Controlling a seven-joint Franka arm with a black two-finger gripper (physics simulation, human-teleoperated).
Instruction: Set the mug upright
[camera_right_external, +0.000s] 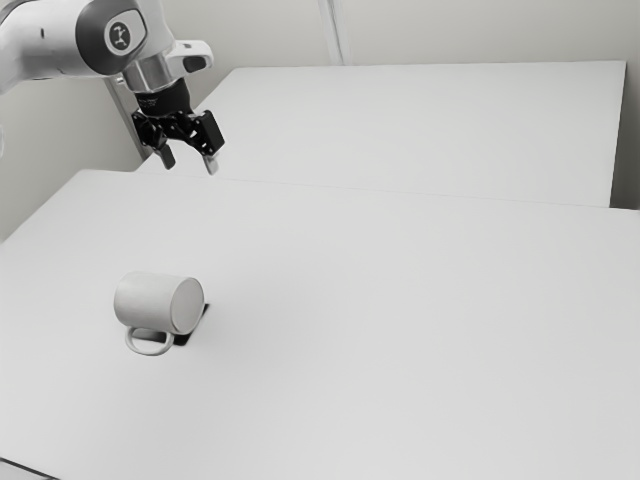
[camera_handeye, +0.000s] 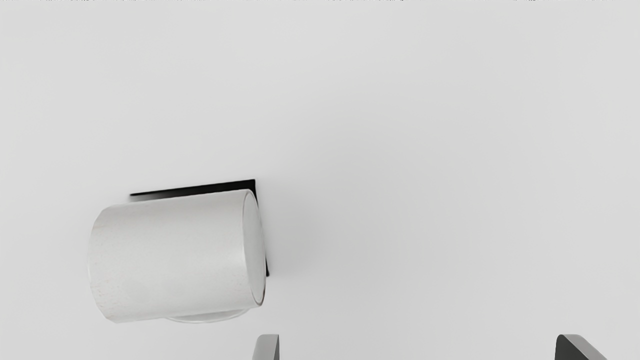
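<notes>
- White cylindrical mug (camera_right_external: 148, 298) lies sideways toward the smooth white bench's (camera_right_external: 400, 330) edge on the exterior view's left, curved handle (camera_right_external: 150, 354) perhaps checking roll.
- Black two-finger gripper (camera_right_external: 190, 167) hangs released, presumably for clearance.

White mug (camera_right_external: 148, 300) on my near table (camera_right_external: 400, 330) — lying on its side, one round end (camera_right_external: 188, 306) toward the exterior view's right, looped handle (camera_right_external: 150, 353) low.

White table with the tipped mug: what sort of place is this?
Probably a robotics lab: a robot arm reaches over the white table, where a mug lies on its side.
</notes>
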